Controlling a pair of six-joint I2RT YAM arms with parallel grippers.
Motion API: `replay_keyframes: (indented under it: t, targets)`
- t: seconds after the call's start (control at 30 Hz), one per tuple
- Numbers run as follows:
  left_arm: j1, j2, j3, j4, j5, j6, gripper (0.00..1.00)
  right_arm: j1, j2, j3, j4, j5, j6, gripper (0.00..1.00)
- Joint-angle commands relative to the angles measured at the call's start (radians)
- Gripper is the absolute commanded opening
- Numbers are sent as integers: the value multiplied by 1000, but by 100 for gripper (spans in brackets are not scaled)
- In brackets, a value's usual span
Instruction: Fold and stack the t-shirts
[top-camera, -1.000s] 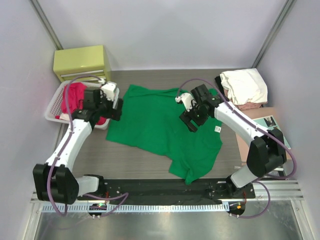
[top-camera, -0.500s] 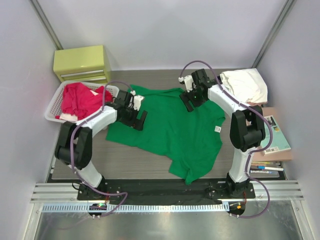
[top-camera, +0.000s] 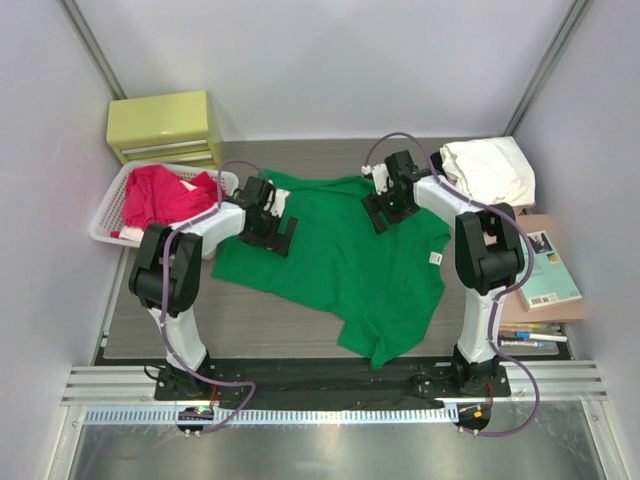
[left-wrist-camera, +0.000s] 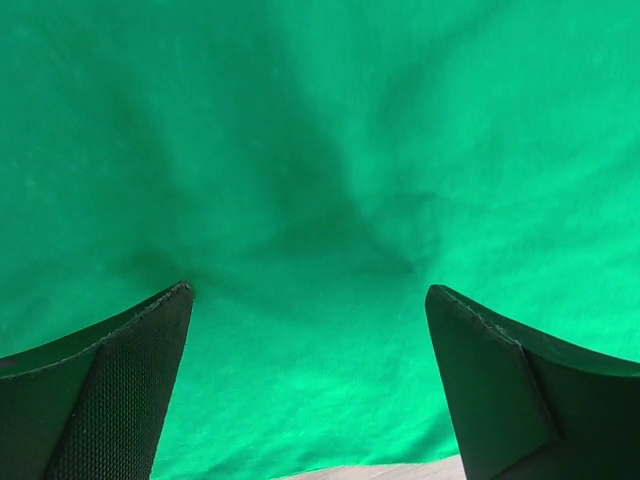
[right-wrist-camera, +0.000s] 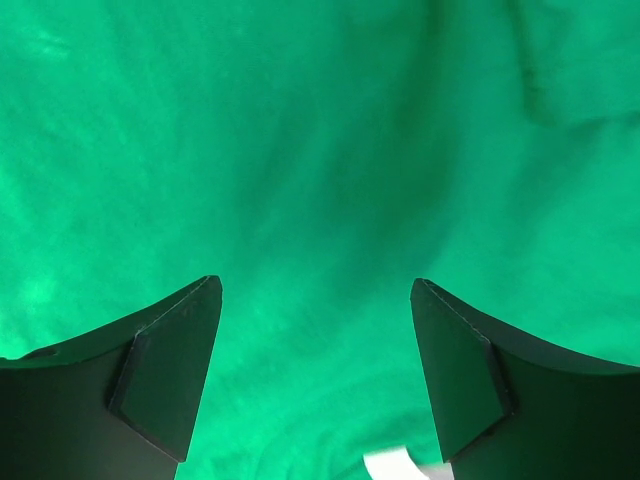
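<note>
The left tool (left-wrist-camera: 308, 290) stands with its jaws wide and nothing between them, low over the far left part of a bright green cotton short-sleeved t-shirt (top-camera: 340, 260). The right tool (right-wrist-camera: 315, 282) also has its jaws spread and grips nothing; it hangs over the far right part of the same shirt. Neither wrist view shows a pinch of cloth between the fingers, though both tools look close to the fabric.

The green shirt lies opened out in the middle of the grey wood-grain worktop (top-camera: 280, 320). It is roughly flat but not smooth: soft creases cross it, its edges run crooked, and one end bunches toward the near side. A small white label (top-camera: 436, 258) shows at its right edge. No fold is made in it yet.

Judging from this, the task is part-way along. A pile of white cloth over pale pink cloth (top-camera: 490, 172) sits at the far right corner and looks like folded shirts already stacked. Crumpled red shirts (top-camera: 155, 195) wait in the white slatted plastic basket (top-camera: 100, 228) at the left, so the green one and those remain.
</note>
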Motion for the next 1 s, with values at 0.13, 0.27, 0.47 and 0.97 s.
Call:
replay_keyframes:
  t: [0.13, 0.27, 0.47, 0.97]
  targets:
    - [4, 107, 47, -16, 4, -22, 100, 1, 74, -16, 86, -37, 54, 82]
    - [4, 124, 56, -19, 9, -27, 100, -1, 105, -3, 86, -29, 55, 82]
    - [4, 139, 69, -35, 15, -30, 100, -11, 131, 33, 87, -12, 55, 83]
    - [6, 151, 108, -52, 50, -18, 100, -34, 386, 388, -18, -28, 11, 83]
